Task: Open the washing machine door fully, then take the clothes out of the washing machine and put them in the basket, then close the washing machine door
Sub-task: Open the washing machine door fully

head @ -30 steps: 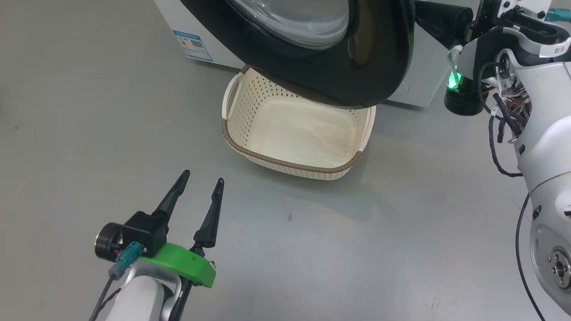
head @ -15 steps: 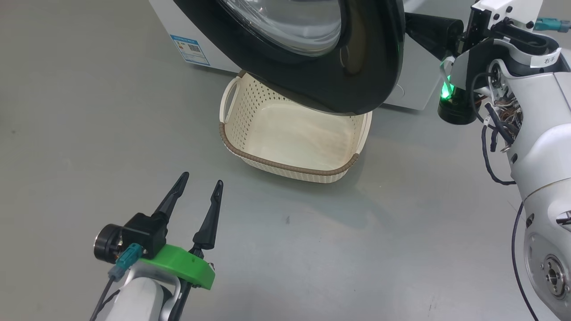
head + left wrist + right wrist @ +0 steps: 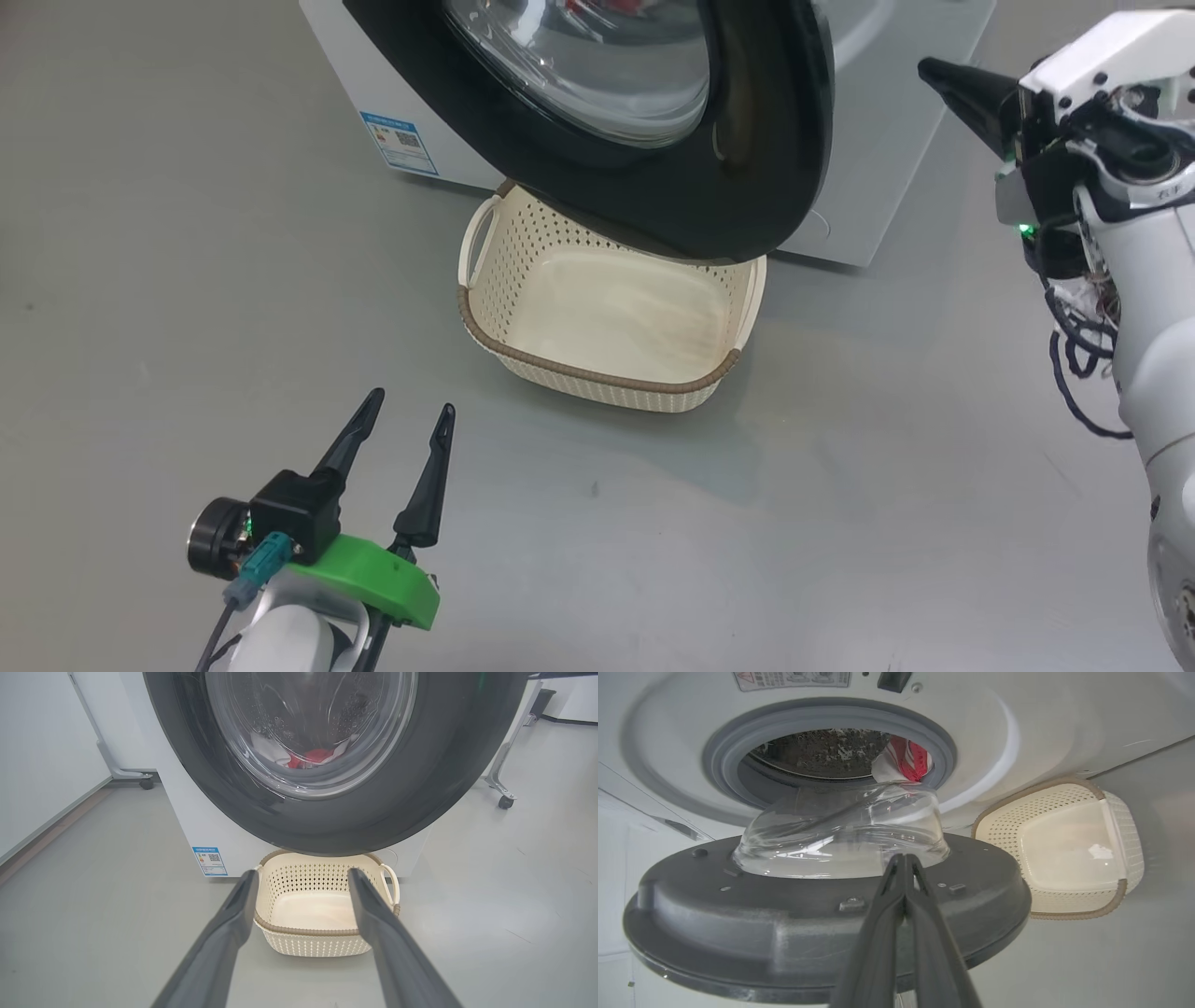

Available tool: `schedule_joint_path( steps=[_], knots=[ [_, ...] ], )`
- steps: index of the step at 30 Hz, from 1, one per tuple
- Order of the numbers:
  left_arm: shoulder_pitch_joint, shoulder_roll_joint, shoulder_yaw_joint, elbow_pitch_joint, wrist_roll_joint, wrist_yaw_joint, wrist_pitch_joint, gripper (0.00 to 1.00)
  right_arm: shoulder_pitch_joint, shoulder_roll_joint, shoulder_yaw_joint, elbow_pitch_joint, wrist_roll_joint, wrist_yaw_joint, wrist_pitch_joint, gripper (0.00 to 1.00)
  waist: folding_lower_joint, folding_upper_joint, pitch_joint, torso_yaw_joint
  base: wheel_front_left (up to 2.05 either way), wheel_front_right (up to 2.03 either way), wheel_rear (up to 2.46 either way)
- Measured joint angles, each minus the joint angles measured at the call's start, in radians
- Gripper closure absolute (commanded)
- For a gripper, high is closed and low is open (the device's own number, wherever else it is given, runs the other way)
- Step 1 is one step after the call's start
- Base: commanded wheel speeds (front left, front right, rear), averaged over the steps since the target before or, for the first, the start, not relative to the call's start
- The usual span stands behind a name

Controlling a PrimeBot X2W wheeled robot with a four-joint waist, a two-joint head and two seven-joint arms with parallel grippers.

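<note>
1. Inside the washing machine point(image 3: 887, 121) lie the clothes point(image 3: 909, 759).
2. Before the washing machine, the basket point(image 3: 597, 375) has a bare floor.
3. The left gripper point(image 3: 412, 401) holds its fingers spread; the right gripper point(image 3: 901, 857) holds its fingers pressed together.

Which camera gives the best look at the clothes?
The right wrist view: the clothes show directly, red and white, at the drum mouth. The left wrist view shows them through the glass door; the head view catches a red sliver.

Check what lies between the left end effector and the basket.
Bare grey floor: the head view shows the open left end effector short of the basket, with nothing between them.
</note>
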Motion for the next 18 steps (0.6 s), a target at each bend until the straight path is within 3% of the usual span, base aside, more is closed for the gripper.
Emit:
schedule_joint_path(
  steps=[6,18],
  knots=[
    [0.027,0.001,0.020,0.009,0.005,0.000,0.000,0.00,0.107,-0.032,0.104,-0.060,-0.144,0.105,-0.093,1.00,0.0000,0.0000,-0.039,-0.013,0.00,0.00,0.00],
    [0.090,0.004,0.082,0.012,0.021,0.000,0.000,0.00,0.327,-0.085,0.219,-0.257,-0.367,0.111,-0.399,1.00,0.0000,0.0000,-0.128,-0.069,0.00,0.00,0.00]
  ],
)
